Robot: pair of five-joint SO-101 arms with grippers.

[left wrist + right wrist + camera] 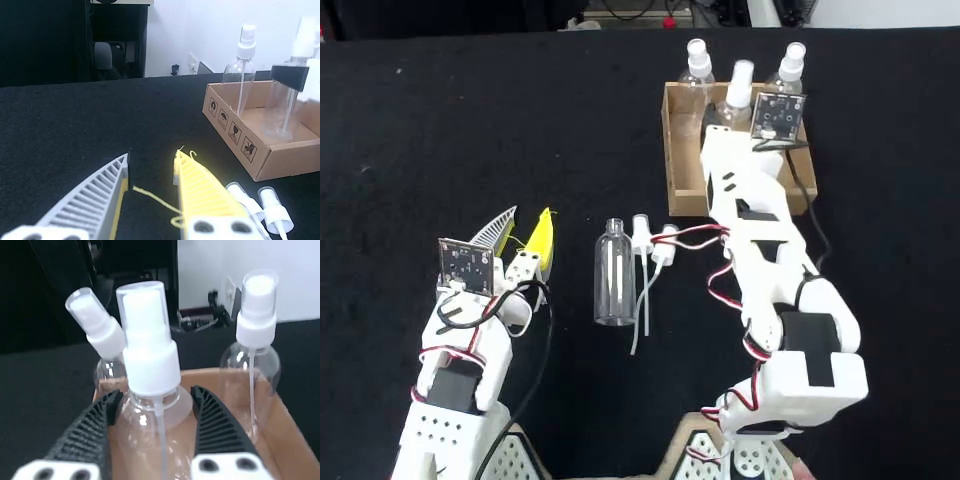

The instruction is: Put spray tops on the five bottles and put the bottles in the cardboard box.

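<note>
The cardboard box (680,150) stands at the back right with three clear bottles in it, all with white spray tops. My right gripper (156,392) is over the box, its black fingers closed on the shoulders of the middle bottle (147,360), which is upright. The other two capped bottles (97,335) (255,330) stand behind it. An uncapped bottle (614,272) lies on the table's middle, with two loose spray tops (642,235) (665,245) beside it. My left gripper (528,215) rests open at the front left, nothing between its grey and yellow fingers.
A black cloth covers the table. The right arm (750,210) stretches from the front edge over the box's near wall. In the left wrist view the box (240,145) is ahead to one side, with the loose spray tops (240,192) close by.
</note>
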